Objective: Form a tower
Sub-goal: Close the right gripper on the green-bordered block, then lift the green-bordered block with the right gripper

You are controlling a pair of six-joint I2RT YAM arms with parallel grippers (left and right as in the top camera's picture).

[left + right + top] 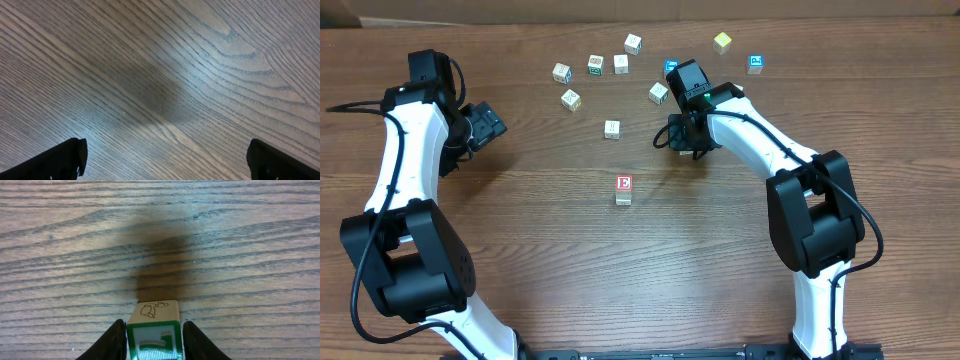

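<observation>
— Which step is going on?
— The right fingers (112, 342) are around a green-faced cube (154, 327); the tower (624, 190) is standing in the middle of the table (520, 260), well apart. Placing it squarely on top seems next. The left fingers (65, 157) are gaping.

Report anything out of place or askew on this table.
Nothing stands out. The loose cubes are scattered but sit flat on the table, and the right pincer straddles a green-lettered cube squarely.
</observation>
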